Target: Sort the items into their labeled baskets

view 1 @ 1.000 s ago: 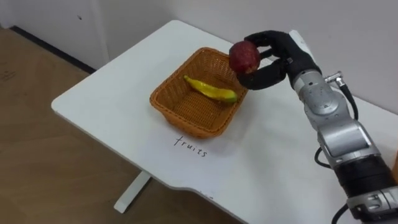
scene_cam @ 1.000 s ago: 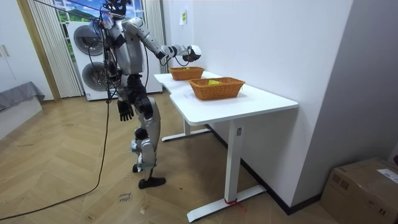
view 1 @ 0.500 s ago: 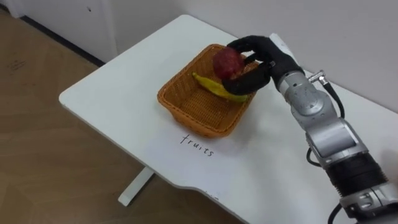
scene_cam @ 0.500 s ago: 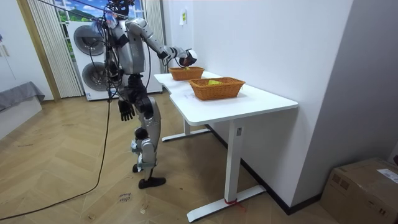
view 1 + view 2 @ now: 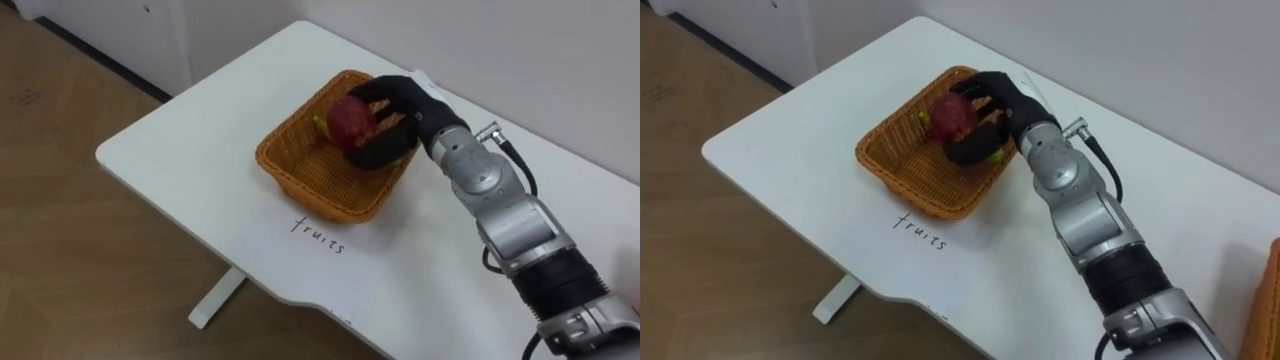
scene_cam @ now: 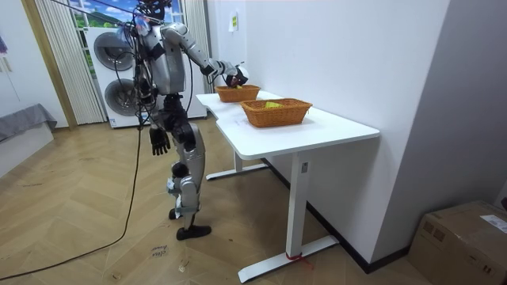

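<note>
- Right hand (image 5: pixel 408 112): fingers curled round a dark red fruit (image 5: pixel 348 122), thumb under, rest over the top. Firm wrap, fruit half hidden by them.
- Red fruit is over the inside of the woven basket (image 5: pixel 300 182), at about rim level or just above it, toward the far side. It isn't touching the basket floor yet.
- Banana (image 5: pixel 319 123) already lies in the basket. Just its tip peeks out to the left of the fruit, the rest is under the hand. Fruit looks right on top of it or just above.
- Key relation: the fruit sits in the grasp, straight over the basket interior. It's roundish, so no long axis to line up. Judgement: all that's left is spreading the fingers and lifting clear.
- Risk guess: the fruit may roll off the banana toward the basket's near side, but the walls should keep it in.
- Basket stands on the white counter (image 5: pixel 180 150), with a handwritten label (image 5: pixel 318 233) in front of it.
- Room view: robot stands at the counter's left end with its right arm reaching over the far basket. A second basket (image 6: pixel 276 113) sits nearer the camera.
- Left hand (image 6: pixel 160 142) hangs idle at the robot's side, well apart. The right hand is the working one.
</note>
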Controlling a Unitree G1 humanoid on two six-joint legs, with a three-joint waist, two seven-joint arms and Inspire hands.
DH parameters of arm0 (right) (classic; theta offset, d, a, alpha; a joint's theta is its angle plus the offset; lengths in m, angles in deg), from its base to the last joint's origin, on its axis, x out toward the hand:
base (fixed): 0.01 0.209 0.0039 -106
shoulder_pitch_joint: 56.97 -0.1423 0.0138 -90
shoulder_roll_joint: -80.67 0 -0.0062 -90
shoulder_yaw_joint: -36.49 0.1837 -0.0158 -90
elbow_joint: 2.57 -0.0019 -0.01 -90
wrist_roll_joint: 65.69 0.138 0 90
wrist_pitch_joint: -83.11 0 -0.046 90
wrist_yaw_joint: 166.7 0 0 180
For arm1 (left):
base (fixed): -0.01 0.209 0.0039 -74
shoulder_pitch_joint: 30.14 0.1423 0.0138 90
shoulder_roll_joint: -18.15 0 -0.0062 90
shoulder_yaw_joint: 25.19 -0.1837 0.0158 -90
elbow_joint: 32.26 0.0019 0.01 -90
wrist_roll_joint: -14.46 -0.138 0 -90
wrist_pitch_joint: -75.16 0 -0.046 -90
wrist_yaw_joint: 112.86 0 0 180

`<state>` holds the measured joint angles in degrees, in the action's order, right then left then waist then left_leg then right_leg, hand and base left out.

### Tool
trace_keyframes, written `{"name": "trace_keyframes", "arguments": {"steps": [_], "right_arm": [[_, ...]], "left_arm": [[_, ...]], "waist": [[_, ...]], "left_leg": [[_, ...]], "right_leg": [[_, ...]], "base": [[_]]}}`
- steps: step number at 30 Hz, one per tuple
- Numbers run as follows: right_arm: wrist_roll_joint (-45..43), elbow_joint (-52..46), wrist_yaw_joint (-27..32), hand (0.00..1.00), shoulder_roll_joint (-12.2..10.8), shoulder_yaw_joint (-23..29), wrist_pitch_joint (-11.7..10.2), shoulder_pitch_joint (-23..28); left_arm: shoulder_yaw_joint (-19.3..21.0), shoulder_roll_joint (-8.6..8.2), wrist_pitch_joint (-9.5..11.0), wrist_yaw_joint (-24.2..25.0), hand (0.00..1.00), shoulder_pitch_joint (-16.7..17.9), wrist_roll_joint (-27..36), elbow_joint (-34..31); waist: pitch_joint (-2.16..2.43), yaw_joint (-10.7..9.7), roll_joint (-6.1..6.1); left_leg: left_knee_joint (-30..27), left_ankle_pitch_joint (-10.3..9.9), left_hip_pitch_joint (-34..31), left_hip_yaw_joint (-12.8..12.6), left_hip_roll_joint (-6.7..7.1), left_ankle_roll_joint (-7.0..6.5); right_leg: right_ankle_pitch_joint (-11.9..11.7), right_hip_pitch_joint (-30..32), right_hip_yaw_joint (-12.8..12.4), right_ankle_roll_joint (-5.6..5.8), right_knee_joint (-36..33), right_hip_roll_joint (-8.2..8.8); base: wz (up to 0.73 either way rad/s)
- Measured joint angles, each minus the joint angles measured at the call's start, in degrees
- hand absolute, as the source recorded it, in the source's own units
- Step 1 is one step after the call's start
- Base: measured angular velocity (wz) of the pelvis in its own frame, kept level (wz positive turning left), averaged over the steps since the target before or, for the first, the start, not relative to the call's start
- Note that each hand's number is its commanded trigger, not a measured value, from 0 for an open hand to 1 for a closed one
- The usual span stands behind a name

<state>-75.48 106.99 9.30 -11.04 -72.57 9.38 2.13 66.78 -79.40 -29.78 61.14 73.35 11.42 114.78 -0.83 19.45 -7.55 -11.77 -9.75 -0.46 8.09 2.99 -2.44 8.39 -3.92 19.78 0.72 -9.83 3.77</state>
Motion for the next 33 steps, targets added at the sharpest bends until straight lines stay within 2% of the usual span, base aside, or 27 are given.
{"name": "trace_keyframes", "arguments": {"steps": [33], "right_arm": [[0.0,0.0,-1.1,0.0,0.0,0.0,0.0,0.0]], "left_arm": [[0.0,0.19,0.0,1.9,0.0,-0.2,0.0,0.9]], "waist": [[-0.06,-0.1,-0.03]], "left_leg": [[0.0,0.0,0.0,0.0,-0.11,0.0]], "right_leg": [[0.0,0.0,0.0,0.0,0.0,0.01]], "base": [[0.0]]}}
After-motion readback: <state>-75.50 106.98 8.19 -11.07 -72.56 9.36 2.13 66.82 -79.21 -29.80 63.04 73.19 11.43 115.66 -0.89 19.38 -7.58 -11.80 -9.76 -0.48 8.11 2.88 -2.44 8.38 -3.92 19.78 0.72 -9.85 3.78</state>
